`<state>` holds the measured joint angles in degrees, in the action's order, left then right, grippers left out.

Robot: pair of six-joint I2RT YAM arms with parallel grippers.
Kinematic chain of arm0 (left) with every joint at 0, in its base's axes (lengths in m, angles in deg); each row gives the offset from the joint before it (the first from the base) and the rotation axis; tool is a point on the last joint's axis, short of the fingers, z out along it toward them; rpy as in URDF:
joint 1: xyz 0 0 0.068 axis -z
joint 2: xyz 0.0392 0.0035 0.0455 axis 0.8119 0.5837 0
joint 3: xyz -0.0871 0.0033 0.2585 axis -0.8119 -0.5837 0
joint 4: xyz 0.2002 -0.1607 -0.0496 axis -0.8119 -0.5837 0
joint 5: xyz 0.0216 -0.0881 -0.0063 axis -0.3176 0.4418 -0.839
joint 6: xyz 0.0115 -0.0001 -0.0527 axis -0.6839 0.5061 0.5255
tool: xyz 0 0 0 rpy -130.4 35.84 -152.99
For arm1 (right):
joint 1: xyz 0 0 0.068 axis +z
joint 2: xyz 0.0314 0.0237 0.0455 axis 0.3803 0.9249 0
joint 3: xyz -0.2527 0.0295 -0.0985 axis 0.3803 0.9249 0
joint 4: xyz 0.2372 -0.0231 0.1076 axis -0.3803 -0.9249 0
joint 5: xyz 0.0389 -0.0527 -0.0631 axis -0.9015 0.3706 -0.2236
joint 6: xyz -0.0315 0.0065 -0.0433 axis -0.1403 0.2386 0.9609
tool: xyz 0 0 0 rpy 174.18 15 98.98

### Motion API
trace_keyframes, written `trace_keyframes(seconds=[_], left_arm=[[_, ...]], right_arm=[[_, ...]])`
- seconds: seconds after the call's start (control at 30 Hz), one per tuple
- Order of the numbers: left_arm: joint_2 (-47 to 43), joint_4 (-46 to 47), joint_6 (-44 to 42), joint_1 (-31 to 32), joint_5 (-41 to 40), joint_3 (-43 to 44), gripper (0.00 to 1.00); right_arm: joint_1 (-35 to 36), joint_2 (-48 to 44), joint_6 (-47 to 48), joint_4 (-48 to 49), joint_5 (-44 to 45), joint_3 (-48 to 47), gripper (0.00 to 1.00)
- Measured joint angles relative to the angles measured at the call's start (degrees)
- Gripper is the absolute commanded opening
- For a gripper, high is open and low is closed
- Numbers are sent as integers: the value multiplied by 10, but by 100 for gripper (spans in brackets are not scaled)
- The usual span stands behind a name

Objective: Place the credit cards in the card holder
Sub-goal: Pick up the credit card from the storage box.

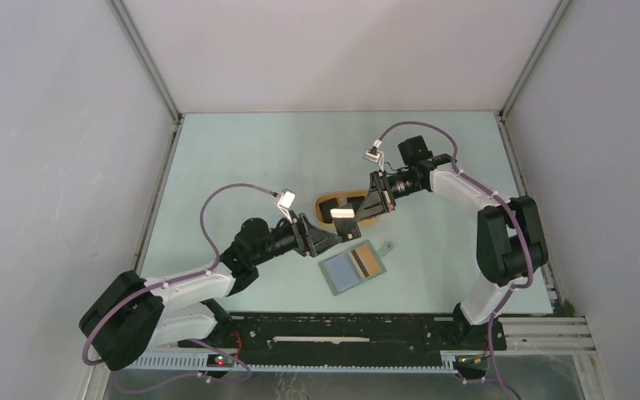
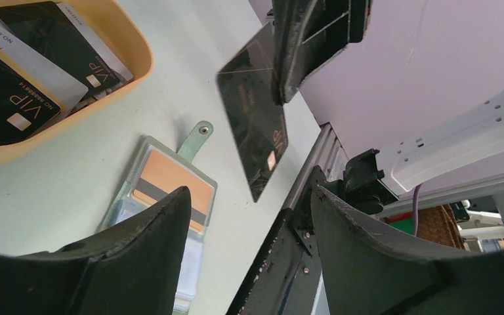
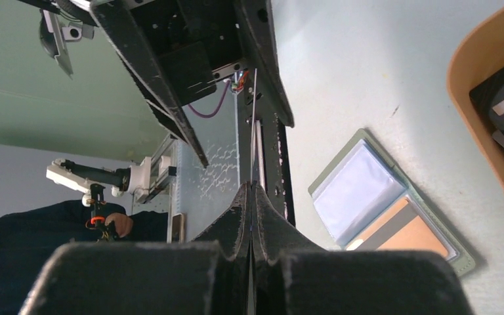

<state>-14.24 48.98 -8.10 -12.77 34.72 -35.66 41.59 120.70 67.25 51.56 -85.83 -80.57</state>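
The card holder lies open on the table, a tan card with a dark stripe tucked in one half and a clear pocket on the other. My right gripper is shut on a black credit card, which hangs in the air just in front of the left gripper and above the holder. In the right wrist view that card shows edge-on between the closed right gripper. My left gripper stands open below the card, not touching it. More black VIP cards lie in the orange tray.
The orange oval tray sits just behind the card holder. The black rail of the arm mount runs along the near table edge. Enclosure walls stand on the left, right and back.
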Motion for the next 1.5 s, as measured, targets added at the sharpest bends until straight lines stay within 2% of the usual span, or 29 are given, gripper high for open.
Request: trace_keyframes(seconds=[0.23, 0.43, 0.73, 0.77, 0.87, 0.93, 0.97, 1.07, 1.13, 1.27, 1.5], left_arm=[[35, 19, 1, 0, 4, 0, 60], [78, 65, 21, 0, 33, 1, 42], [113, 131, 51, 0, 68, 2, 28], [116, 137, 54, 0, 71, 2, 25], [122, 152, 61, 0, 78, 3, 2], [127, 161, 70, 0, 84, 3, 0], [129, 168, 72, 0, 89, 3, 0], [136, 178, 76, 0, 93, 3, 0], [141, 181, 78, 0, 93, 4, 0], [145, 185, 82, 0, 93, 5, 0], [159, 198, 87, 3, 97, 8, 0]], right_arm=[[8, -4, 2, 0, -16, 0, 0], [12, -4, 4, 0, -19, 0, 0], [14, -4, 9, 0, -19, 0, 0], [15, -4, 9, 0, -19, 0, 0], [17, -4, 13, -2, -18, 0, 0], [18, -4, 16, -3, -14, 0, 0], [19, -4, 18, -3, -10, 0, 7], [19, -4, 21, -5, -4, 0, 46], [19, -6, 20, -5, -2, 1, 62], [14, -10, 14, -3, -2, 2, 67], [7, -13, -19, 17, -1, 2, 65]])
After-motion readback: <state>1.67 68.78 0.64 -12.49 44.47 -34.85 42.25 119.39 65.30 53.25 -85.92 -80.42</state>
